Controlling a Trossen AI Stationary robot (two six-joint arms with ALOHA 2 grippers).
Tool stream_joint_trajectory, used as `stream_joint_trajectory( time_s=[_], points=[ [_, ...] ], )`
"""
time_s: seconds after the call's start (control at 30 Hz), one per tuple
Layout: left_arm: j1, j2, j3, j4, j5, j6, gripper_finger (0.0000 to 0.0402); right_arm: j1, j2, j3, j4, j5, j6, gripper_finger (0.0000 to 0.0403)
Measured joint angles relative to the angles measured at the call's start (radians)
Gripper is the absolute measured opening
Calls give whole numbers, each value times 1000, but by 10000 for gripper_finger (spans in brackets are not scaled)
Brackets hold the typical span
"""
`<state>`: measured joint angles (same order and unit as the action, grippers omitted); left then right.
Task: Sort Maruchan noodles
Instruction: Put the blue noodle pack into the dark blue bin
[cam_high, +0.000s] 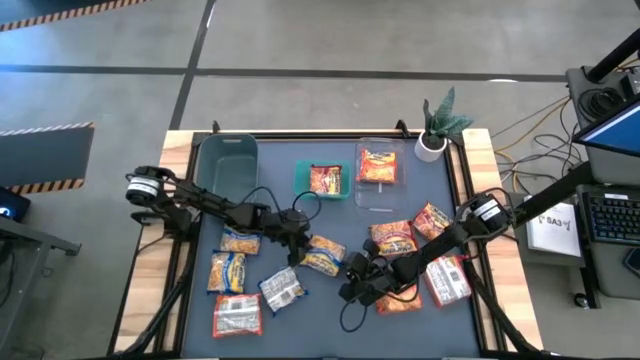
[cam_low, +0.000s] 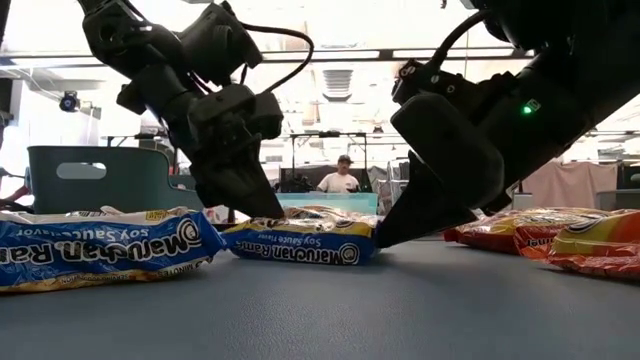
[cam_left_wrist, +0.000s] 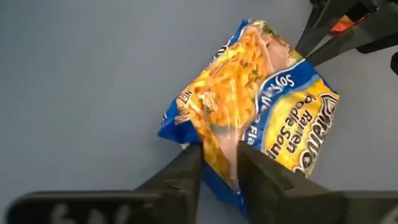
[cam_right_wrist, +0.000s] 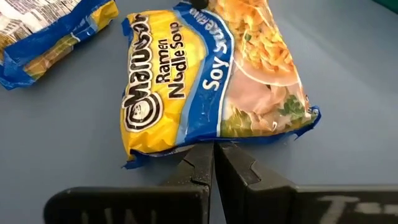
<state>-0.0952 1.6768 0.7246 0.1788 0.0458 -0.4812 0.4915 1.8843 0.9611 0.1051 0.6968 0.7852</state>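
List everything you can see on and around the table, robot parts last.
yellow-and-blue packets: three, on the mat's left and middle
orange-red packets: five; three loose on the right, one in each small bin
red-and-white packets: two; one near the front left, one on the right
blue-and-white packet: one, near the front left
large bin: one, grey-green, back left
small bin: one, teal, back middle
clear bin: one, back middle-right
potted plant: one, green in a white pot, back right corner
person: one, far behind the table
left gripper: closing on the middle yellow-and-blue packet's edge
right gripper: shut, at the same packet's opposite edge
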Motion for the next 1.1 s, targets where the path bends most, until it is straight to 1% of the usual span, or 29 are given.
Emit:
stream_joint_trajectory(
  time_s=[0.13, 0.2, 0.33, 0.47, 0.77, 0.87, 0.93, 1.1],
  points=[
    [0, -1, 0, 3, -6, -2, 17, -1, 0, 0, 1, 3, -10, 9],
    [0, -2, 0, 4, -6, -3, 5, 1, 0, 0, 2, 5, -19, 9],
    [-1, -11, 0, 4, -6, -2, 4, 5, -2, 0, 2, 6, -24, 9],
    [-1, -46, 0, -2, -6, 17, 1, 13, -22, 0, -4, 6, -27, 9],
    [-4, -217, 0, -87, -6, 88, 0, 42, -112, 0, -59, 21, -40, 9],
    [-3, -279, 1, -110, -21, 109, 0, 51, -146, 0, -66, 18, -58, 9],
    [-3, -320, 1, -147, -33, 121, 1, 52, -161, 0, -69, 18, -65, 9],
    [-7, -401, 1, -171, -36, 133, 1, 53, -173, 1, -71, 16, -89, 9]
  ],
)
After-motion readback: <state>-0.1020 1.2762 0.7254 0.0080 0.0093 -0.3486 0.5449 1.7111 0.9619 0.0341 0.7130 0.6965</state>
